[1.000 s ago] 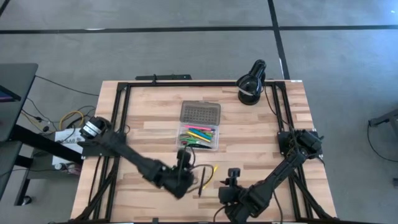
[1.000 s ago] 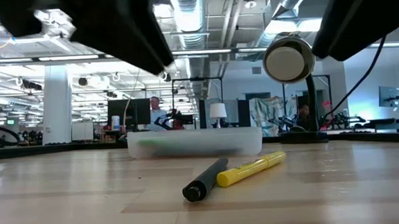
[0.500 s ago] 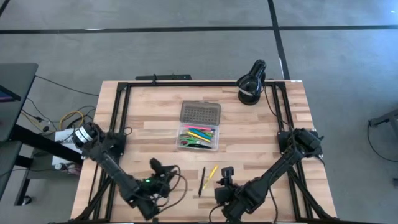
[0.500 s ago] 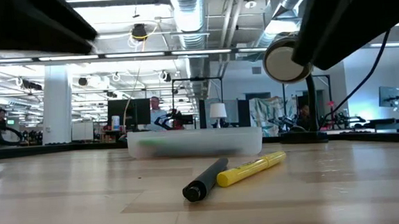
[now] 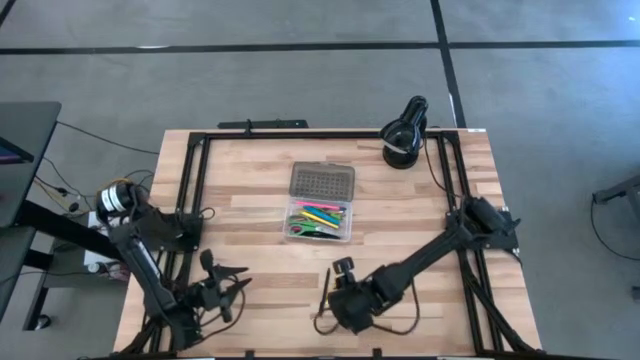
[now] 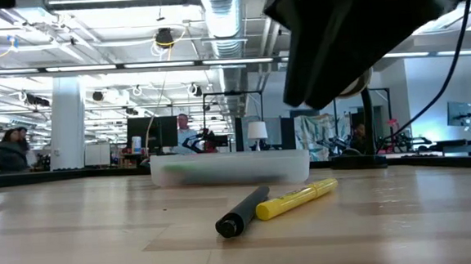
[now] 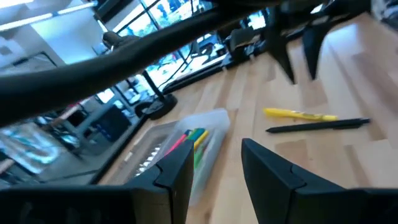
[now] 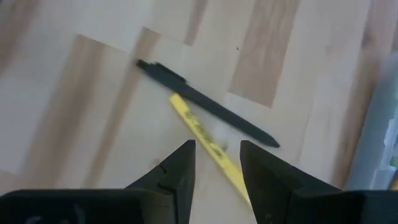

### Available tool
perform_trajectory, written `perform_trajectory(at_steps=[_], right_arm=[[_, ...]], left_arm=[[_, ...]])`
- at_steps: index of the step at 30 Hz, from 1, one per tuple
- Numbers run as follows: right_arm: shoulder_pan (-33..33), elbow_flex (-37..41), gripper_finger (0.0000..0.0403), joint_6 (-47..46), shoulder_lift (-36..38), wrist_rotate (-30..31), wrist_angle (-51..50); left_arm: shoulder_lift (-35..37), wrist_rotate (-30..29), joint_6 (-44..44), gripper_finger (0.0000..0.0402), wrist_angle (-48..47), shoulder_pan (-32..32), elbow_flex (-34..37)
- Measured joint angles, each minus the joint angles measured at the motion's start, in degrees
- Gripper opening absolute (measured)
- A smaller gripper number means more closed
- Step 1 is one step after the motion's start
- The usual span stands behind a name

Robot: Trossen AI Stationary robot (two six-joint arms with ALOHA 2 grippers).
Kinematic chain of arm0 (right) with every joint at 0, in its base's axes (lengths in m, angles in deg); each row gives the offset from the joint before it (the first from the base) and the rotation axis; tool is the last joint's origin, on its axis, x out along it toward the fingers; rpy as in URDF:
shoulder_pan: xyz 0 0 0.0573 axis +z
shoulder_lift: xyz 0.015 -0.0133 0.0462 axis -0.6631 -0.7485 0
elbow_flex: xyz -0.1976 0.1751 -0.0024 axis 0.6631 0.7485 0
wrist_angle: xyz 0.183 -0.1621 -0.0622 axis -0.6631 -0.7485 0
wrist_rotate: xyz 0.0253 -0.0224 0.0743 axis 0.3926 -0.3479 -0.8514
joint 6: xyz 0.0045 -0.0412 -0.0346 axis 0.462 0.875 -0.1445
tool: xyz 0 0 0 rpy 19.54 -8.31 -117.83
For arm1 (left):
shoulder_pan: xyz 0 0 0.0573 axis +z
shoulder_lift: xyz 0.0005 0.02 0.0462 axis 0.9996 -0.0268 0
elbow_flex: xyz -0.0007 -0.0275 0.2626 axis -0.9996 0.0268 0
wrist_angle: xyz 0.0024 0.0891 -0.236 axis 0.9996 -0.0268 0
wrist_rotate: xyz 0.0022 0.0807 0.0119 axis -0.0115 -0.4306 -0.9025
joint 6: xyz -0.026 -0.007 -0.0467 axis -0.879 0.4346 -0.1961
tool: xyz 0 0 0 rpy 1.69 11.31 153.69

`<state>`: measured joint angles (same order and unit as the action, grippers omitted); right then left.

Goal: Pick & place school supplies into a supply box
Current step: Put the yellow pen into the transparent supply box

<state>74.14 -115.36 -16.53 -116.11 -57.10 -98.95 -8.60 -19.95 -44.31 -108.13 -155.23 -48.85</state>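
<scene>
My right gripper point(image 8: 214, 163) hangs with its jaws parted and empty, low centre of the wrist frame, directly over the yellow marker point(image 8: 208, 145), whose barrel runs up from between my fingertips. The black pen point(image 8: 205, 104) lies just beyond it, the two tips so close that I cannot tell if they touch. In the high view my right gripper point(image 5: 343, 272) sits at lower centre, beside the black pen point(image 5: 325, 289); the yellow marker is hidden under it there. My worry is that the marker lies slantwise to my jaws, so a close from here could pinch it off-centre and roll it, or a finger could clip the pen and skate it toward the lower edge of the table point(image 5: 250, 220). From the level view the pair lie in the lower middle, black pen point(image 6: 242, 212) in front and yellow marker point(image 6: 297, 199) angled behind. The supply box point(image 5: 321, 216) is open at frame centre, already holding coloured pens, with bare wood between it and me, so the carry up-frame looks free. My left gripper point(image 5: 213, 283), jaws parted and empty, waits at lower left. The black lamp point(image 5: 404, 131) stands upper right, well clear.
</scene>
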Motion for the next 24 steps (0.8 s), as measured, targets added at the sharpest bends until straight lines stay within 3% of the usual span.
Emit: perform_trajectory(at_steps=[9,24], right_arm=[[-4.9,1.1,0.0120,4.1,0.1,-6.3,1.1],[-5.2,9.0,0.0120,7.1,0.1,-7.1,11.9]], left_arm=[[0.3,2.1,-3.4,0.0130,1.3,-1.2,1.2],[0.3,4.5,-3.5,0.0130,2.7,-1.9,1.2]])
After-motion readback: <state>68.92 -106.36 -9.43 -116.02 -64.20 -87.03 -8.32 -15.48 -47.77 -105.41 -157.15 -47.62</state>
